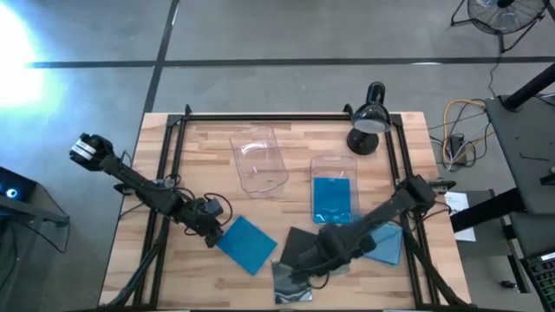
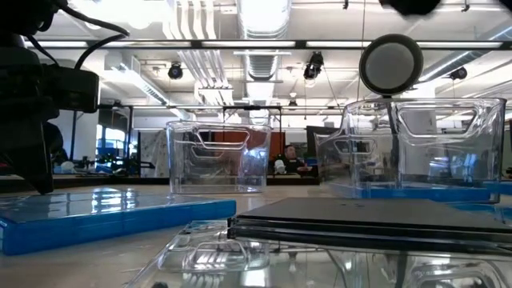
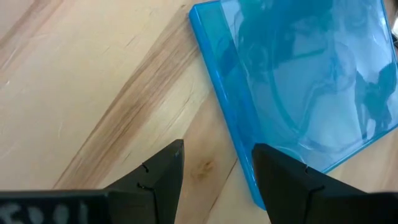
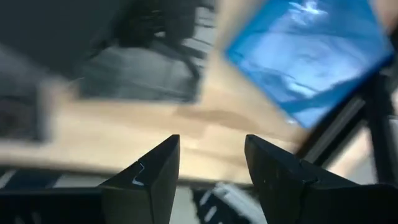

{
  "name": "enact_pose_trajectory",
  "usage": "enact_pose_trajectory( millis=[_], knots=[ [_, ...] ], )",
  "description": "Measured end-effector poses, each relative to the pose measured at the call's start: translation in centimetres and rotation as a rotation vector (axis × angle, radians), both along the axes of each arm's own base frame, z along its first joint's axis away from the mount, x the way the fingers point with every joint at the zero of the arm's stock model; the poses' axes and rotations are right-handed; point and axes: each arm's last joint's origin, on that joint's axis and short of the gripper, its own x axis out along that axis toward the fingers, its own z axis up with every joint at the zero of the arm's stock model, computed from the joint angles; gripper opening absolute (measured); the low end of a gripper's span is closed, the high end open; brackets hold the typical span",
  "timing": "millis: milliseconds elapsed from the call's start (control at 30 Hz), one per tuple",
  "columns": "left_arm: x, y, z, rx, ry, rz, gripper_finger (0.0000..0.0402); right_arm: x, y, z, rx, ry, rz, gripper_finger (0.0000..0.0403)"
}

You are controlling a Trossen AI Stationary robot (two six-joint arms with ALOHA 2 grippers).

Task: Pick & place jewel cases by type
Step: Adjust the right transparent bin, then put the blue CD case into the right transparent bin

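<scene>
A blue jewel case (image 1: pixel 248 244) lies flat on the wooden table, near the front left. My left gripper (image 1: pixel 213 232) (image 3: pixel 217 149) is open at that case's left edge (image 3: pixel 231 130), one finger over bare wood and the other over the edge. A dark grey jewel case (image 1: pixel 299 244) lies flat near the front middle. My right gripper (image 1: pixel 323 253) (image 4: pixel 211 140) hangs open above it with nothing between its fingers. Another blue jewel case (image 1: pixel 383 243) lies to the right, and a third (image 1: pixel 332 198) sits in a clear tray (image 1: pixel 334 165). My left gripper slants down from the table's left with one finger (image 3: pixel 283 180) at the blue case's left edge near a corner (image 3: pixel 252 186). I cannot tell whether that finger touches the case, which lies flat on the table.
A second clear tray (image 1: pixel 258 160) stands at the middle back with nothing in it. A black lamp (image 1: pixel 368 121) stands at the back right. A clear plastic piece (image 1: pixel 290 290) lies at the front edge. A black frame (image 1: pixel 286 116) runs round the table.
</scene>
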Motion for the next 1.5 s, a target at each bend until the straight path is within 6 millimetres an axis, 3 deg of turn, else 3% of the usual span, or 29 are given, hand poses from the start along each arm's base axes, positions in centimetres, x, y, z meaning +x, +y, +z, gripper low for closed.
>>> enact_pose_trajectory(
  millis=[167,300,433,567,700,800,867,1033,1133,1300,1500],
  knots=[
    [-0.1,-0.1,0.0,-0.004,0.002,0.001,0.0170,-2.1,-2.2,-2.8,-0.162,0.096,-0.057,0.0178],
    [-0.1,-0.1,0.0,-0.007,0.003,0.006,0.0170,-2.1,-5.3,-3.7,-0.245,0.077,-0.073,0.0178],
    [-0.1,-0.1,0.0,-0.014,0.004,0.017,0.0170,-0.5,-8.4,-3.2,-0.302,-0.091,-0.065,0.0178],
    [-0.1,-0.1,0.0,-0.025,0.009,0.037,0.0170,-0.6,-12.1,-2.3,-0.516,-0.058,-0.113,0.0178],
    [-0.1,-0.1,0.0,-0.031,0.015,0.050,0.0170,-0.8,-13.7,-1.0,-0.511,-0.087,-0.114,0.0178],
    [-0.1,-0.1,-0.1,-0.037,0.017,0.060,0.0170,-0.6,-12.9,-0.4,-0.454,-0.181,-0.127,0.0178],
    [-0.1,0.0,-0.1,-0.039,0.017,0.064,0.0170,0.0,-11.6,0.2,-0.326,-0.306,-0.156,0.0178],
    [-0.1,-0.1,-0.4,-0.023,0.034,0.046,0.0170,4.1,-7.0,0.8,-0.003,-0.768,-0.258,0.0178],
    [0.0,-0.3,-0.8,-0.019,0.061,-0.002,0.0170,6.6,-5.5,0.0,0.087,-0.936,-0.297,0.0178],
    [0.4,-0.9,-1.3,-0.032,0.065,-0.078,0.0170,9.4,-4.7,-4.2,0.084,-0.921,-0.359,0.0178],
    [0.4,-1.5,-1.4,-0.052,0.063,-0.102,0.0170,11.7,-3.1,-6.5,0.149,-0.869,-0.358,0.0178]
  ],
)
